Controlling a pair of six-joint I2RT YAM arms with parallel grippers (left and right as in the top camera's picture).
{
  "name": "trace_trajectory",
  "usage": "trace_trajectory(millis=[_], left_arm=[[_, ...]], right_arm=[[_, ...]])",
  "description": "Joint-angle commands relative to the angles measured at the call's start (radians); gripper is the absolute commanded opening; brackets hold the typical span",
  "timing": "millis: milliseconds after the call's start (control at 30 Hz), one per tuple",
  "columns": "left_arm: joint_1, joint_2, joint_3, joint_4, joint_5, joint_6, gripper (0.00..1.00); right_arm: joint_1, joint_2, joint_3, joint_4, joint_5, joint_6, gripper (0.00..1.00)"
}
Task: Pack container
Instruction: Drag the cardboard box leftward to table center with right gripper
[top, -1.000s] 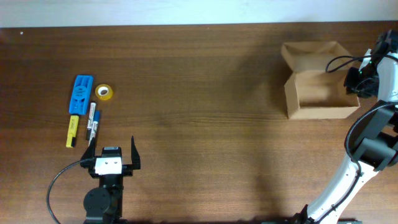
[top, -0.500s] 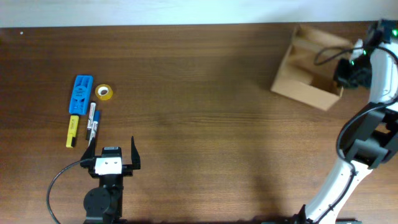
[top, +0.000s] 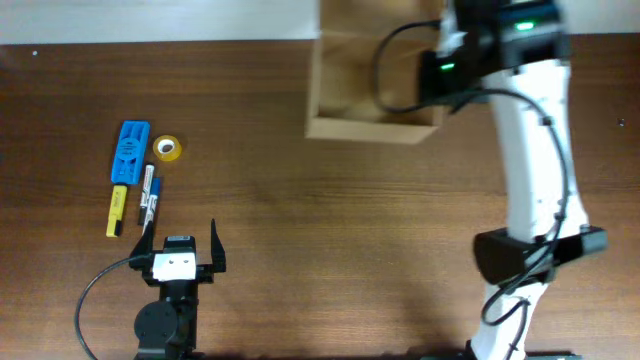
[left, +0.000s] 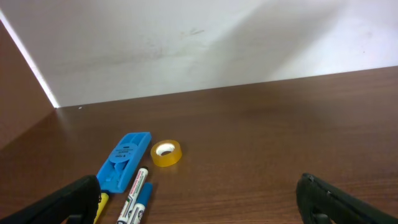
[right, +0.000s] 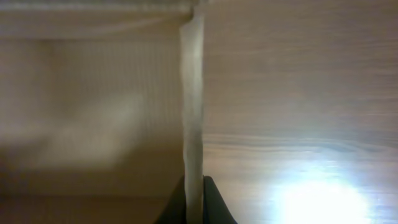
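My right end effector (right: 194, 203) is clenched on the container (top: 352, 82); in the right wrist view my two dark fingertips (right: 210, 200) pinch a thin cardboard wall that runs straight up toward 12 o'clock, with the pale box interior on one side and wood grain on the other; the picture is soft and a bright glare sits at about 4 o'clock. From overhead, the container is held in the air at 12 o'clock above the worktop (top: 330, 230), at its far edge and partly in front of the pale strip beyond it; it is open-topped and blurred, and my white right arm reaches to its right-hand side.

My left end effector (top: 181, 243) is released, fingers spread wide with nothing between them, near the worktop's 7 o'clock edge. At about 11 o'clock from it lie a white marker (left: 132, 199) and a blue marker (left: 143, 200) side by side, with a yellow marker (top: 117, 211) just beside them; farther out sit the blue plastic piece (top: 131, 151) and, just to its right, the tape roll (top: 167, 149). These are well apart from the container.
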Motion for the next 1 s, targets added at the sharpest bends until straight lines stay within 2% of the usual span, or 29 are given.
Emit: trace_trajectory(millis=[0, 100, 233, 733, 967], left_arm=[[0.002, -0.008, -0.002, -0.004, 0.003, 0.015, 1.0], [0.002, -0.008, -0.002, -0.004, 0.003, 0.015, 1.0], [0.002, -0.008, -0.002, -0.004, 0.003, 0.015, 1.0], [0.002, -0.008, -0.002, -0.004, 0.003, 0.015, 1.0], [0.002, -0.008, -0.002, -0.004, 0.003, 0.015, 1.0]], right_arm=[[0.159, 0.013, 0.001, 0.012, 0.119, 0.179, 0.04], [0.262, 0.033, 0.001, 0.038, 0.183, 0.238, 0.04], [0.324, 0.074, -0.016, 0.073, 0.207, 0.262, 0.04], [0.283, 0.309, -0.038, 0.131, 0.119, 0.385, 0.04], [0.285, 0.387, -0.038, 0.139, 0.101, 0.384, 0.04]])
